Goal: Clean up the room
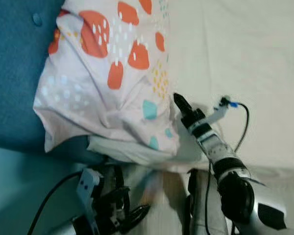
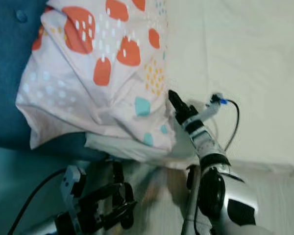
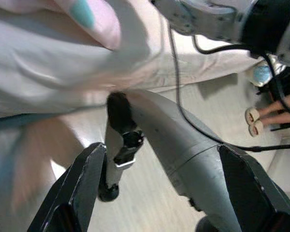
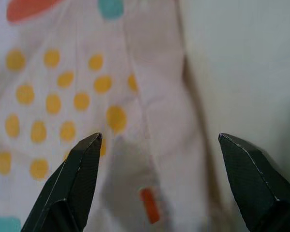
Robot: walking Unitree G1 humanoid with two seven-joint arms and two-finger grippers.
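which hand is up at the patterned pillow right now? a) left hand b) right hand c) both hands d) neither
b: the right hand reaches up to the edge of the patterned pillow on the bed, its fingers spread open over the dotted fabric, while the left hand hangs low beside the bed, also open.

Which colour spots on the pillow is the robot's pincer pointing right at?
The yellow dots. The right pincer hangs open just over that cluster near the pillow's edge, while the big orange blobs and the teal patches lie farther off.
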